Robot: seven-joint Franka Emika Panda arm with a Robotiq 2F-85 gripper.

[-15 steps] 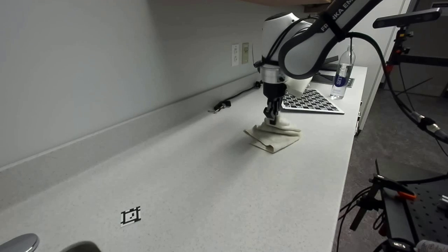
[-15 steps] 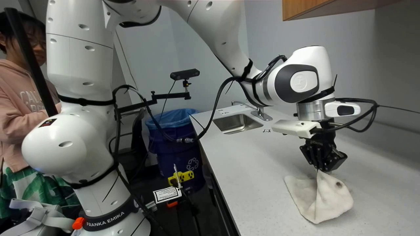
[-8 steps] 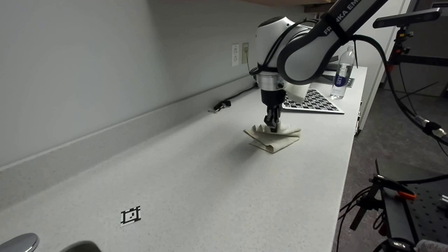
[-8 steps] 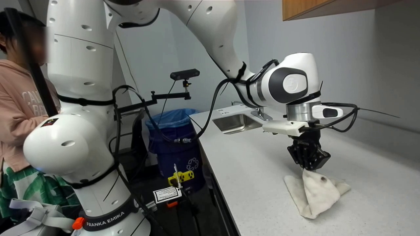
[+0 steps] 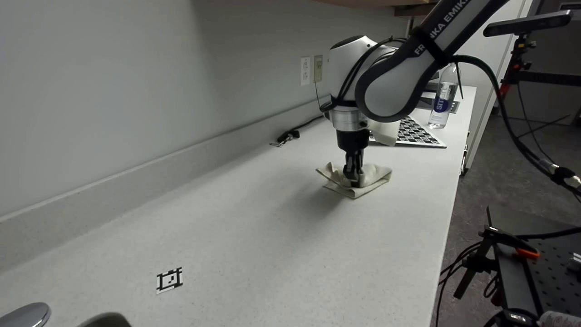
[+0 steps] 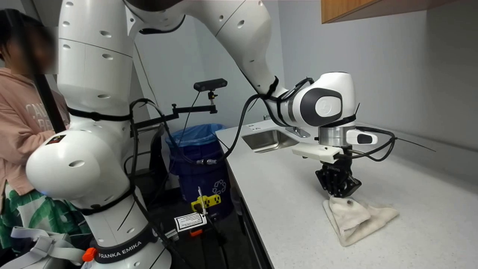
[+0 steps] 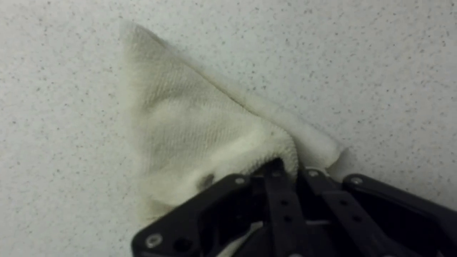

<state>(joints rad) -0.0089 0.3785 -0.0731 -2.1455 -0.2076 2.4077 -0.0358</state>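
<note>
A cream cloth (image 5: 376, 175) lies folded and rumpled on the white counter, and it shows in both exterior views. My gripper (image 5: 354, 182) points straight down with its fingers shut on a fold of it, low over the counter. From an exterior view, the cloth (image 6: 368, 222) bears a small dark spot close below the gripper (image 6: 338, 195). In the wrist view the cloth (image 7: 185, 121) spreads to a point at upper left, with a rolled edge on the right. A raised fold wraps round the gripper (image 7: 294, 175), hiding the fingertips.
Behind the arm are a checkered board (image 5: 415, 134) and a water bottle (image 5: 445, 97). A black cable end (image 5: 288, 136) lies by the wall. A sink (image 6: 270, 141) is set into the counter's far end, and a wooden cabinet (image 6: 354, 9) hangs overhead. A person (image 6: 22, 149) stands beside the arm.
My gripper has come down and across the cloth, leftward in an exterior view, carrying the held fold with it. The cloth's raised peak has sunk and folded over. The grip stays shut.
</note>
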